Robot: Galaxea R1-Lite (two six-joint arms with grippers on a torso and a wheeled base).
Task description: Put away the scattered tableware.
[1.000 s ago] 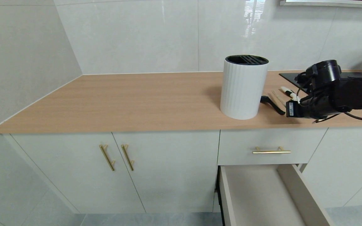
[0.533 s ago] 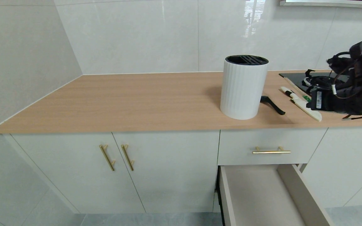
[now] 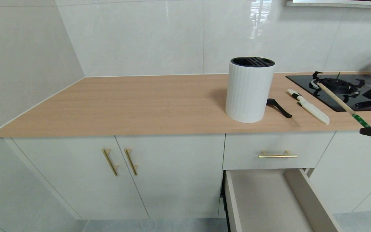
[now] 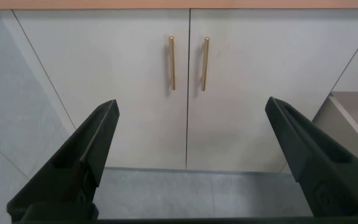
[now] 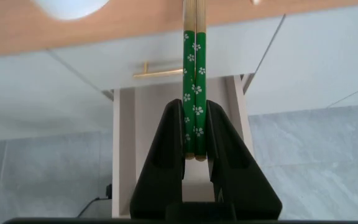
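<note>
The pair of chopsticks (image 3: 337, 97) was off the counter (image 3: 140, 103), pinched at its green, flower-printed end by the right gripper (image 5: 194, 112), whose fingers were closed hard against both sticks so that they lay pressed side by side. The gripper hung at the near right, just past the counter's front edge, and the bare wooden tips slanted away from it, up and back over the hob (image 3: 340, 86). Gripping at the very end like that left nearly the whole length free, which I took to be so the tips could go in first wherever the sticks were bound. Two other pieces lay loose on the wood: a pale knife (image 3: 311, 108) left of the hob, and a black-handled utensil (image 3: 279, 108) between the knife and the white ribbed holder (image 3: 249, 91), its far end tucked behind the holder. The holder stood upright with its slotted black top open to the ceiling, a likely home for the knife at least. Below the counter's near edge a drawer (image 3: 259, 196) stood pulled out with its floor bare, almost under the held chopsticks, so it looked just as likely a place for them. The left gripper (image 4: 191, 106) was low down facing the cabinet doors (image 4: 188, 124), fingers spread wide with nothing between them, out of the way.
</note>
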